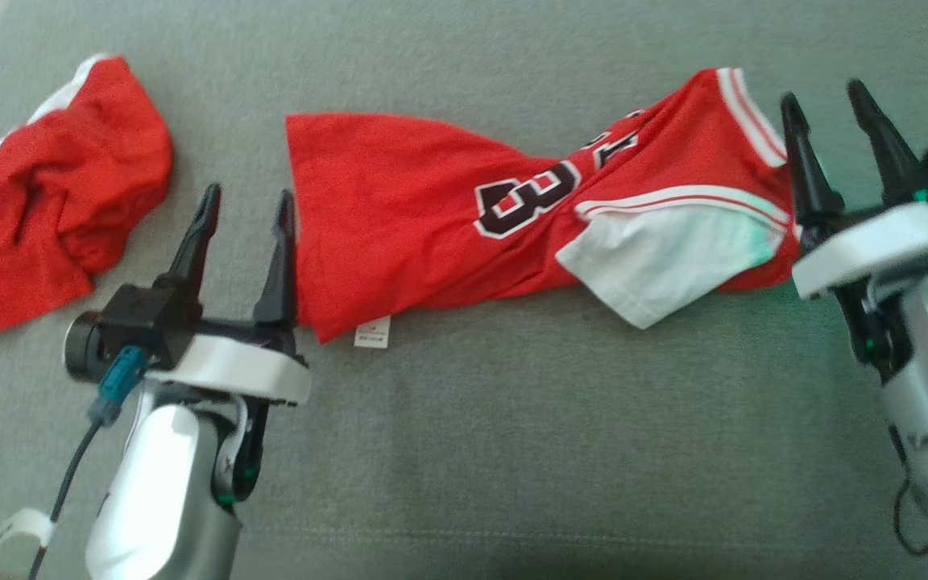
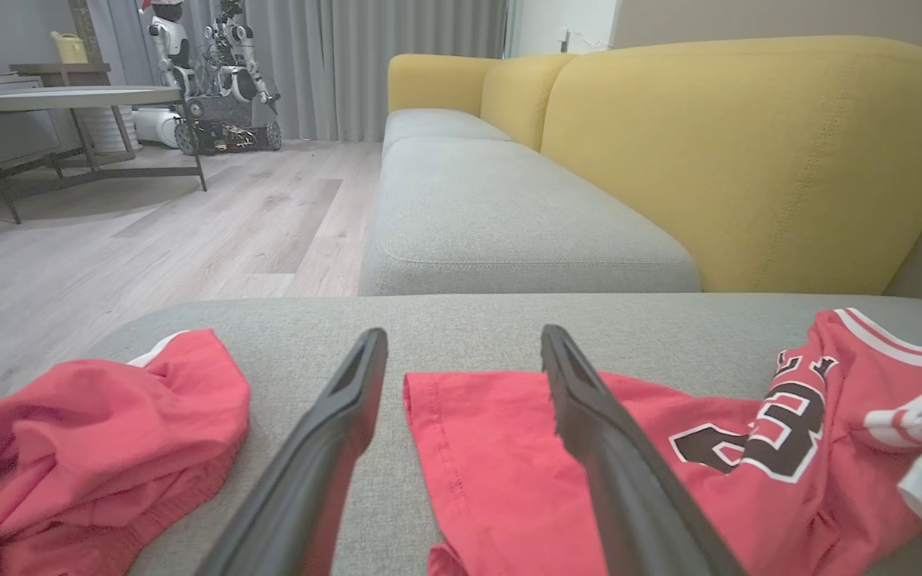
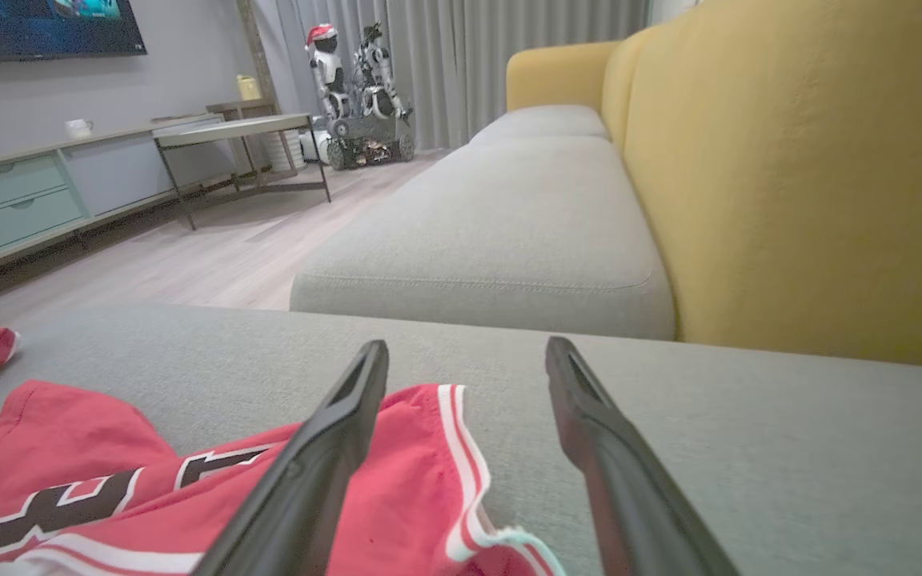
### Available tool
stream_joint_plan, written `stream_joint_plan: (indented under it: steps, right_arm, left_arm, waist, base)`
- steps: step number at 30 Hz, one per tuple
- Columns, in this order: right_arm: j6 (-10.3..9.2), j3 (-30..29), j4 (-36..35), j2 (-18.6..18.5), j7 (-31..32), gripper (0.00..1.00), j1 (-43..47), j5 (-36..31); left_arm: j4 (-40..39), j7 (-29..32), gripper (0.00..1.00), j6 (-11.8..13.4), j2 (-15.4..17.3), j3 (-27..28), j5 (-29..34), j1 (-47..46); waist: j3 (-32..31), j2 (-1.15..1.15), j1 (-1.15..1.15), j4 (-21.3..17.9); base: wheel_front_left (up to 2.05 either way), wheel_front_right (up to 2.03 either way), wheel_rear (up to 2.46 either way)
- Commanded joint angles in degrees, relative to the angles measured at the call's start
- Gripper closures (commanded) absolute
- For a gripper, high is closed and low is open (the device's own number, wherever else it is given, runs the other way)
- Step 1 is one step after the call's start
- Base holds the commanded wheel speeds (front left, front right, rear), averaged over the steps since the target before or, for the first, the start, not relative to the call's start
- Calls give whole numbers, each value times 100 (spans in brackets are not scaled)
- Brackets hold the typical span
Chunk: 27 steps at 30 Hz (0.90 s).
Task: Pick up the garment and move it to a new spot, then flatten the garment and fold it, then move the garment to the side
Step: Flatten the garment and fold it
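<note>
On the grey sofa seat (image 1: 512, 443), head view: red jersey (image 1: 432, 209) lies stretched left to right, twisted and bunched at the middle around the number (image 1: 528, 197). Its white sleeve lining (image 1: 657, 258) is flipped out near-right and a care label (image 1: 373, 332) pokes from the near hem. Left claw (image 1: 248, 197) sits just beside the hem end, fingers spread wide, holding nothing. Right claw (image 1: 824, 95) sits at the striped shoulder end, also spread wide and empty. A second red garment (image 1: 53, 185) is crumpled far left, apart from the jersey.

Left wrist view: left claw (image 2: 463, 340) is open, and the jersey's hem corner (image 2: 501, 448) lies flat between and under its fingers, not pinched. The crumpled garment (image 2: 93, 432) is off to the left and the yellow sofa back (image 2: 749, 160) is beyond.

Right wrist view: right claw (image 3: 465, 352) is open. Its left finger hangs over the jersey's white-striped trim (image 3: 461, 464) and its right finger over bare cushion, with nothing gripped.

Handling, my guess: thin, light, floppy mesh-type cloth that will sag and slide and is not fragile. Pinch the stitched hem corner on the left and the banded shoulder edge on the right, since doubled seams should hold better than single-layer cloth. The twist likely needs pulling out before flattening.
</note>
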Motion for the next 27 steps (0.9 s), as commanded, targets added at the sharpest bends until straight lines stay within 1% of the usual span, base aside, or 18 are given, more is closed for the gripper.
stream_joint_plan:
  steps: [1,4,9,10,11,12,13,16,22,27]
  right_arm:
    - [-4,-140,-352,64,-73,0,208,-186]
    - [-4,-519,-800,247,-9,0,639,-538]
    - [-4,-1016,-1678,626,299,0,1469,-1054]
    - [-4,-1086,-1852,707,383,0,1641,-1139]
    - [-4,-1086,-1852,707,383,0,1641,-1139]
    - [-4,-1198,-2190,860,536,0,1963,-1302]
    - [-4,-1198,-2190,860,536,0,1963,-1302]
    - [-4,-1341,-2703,1108,819,0,2509,-1488]
    - [-4,-1425,-3076,1287,1027,0,2943,-1539]
    - [-4,-1461,-3263,1365,1138,0,3081,-1561]
  left_arm:
    - [-154,-30,0,-1,155,240,62,-54]
    - [-144,-30,0,5,202,295,72,80]
    - [-120,-30,0,18,274,352,80,355]
    - [-109,-30,0,22,290,360,79,417]
    - [-109,-30,0,22,290,360,79,417]
    - [-90,-30,0,33,314,370,75,542]
    - [-90,-30,0,33,314,370,75,542]
    - [-73,-30,0,68,328,367,54,776]
    - [-79,-11,0,107,348,370,8,964]
    - [-122,37,0,140,375,361,-16,1041]
  waist:
    - [-206,0,0,-163]
    - [-359,0,0,-252]
    - [-622,0,0,-368]
    - [-671,0,0,-392]
    - [-671,0,0,-392]
    - [-766,0,0,-438]
    - [-766,0,0,-438]
    - [-924,0,0,-501]
    - [-1057,0,0,-523]
    - [-1084,0,0,-510]
  base:
    - [0,0,0]
    - [0,0,0]
    - [0,0,0]
    - [0,0,0]
    - [0,0,0]
    - [0,0,0]
    - [0,0,0]
    - [0,0,0]
    - [0,0,0]
    - [0,0,0]
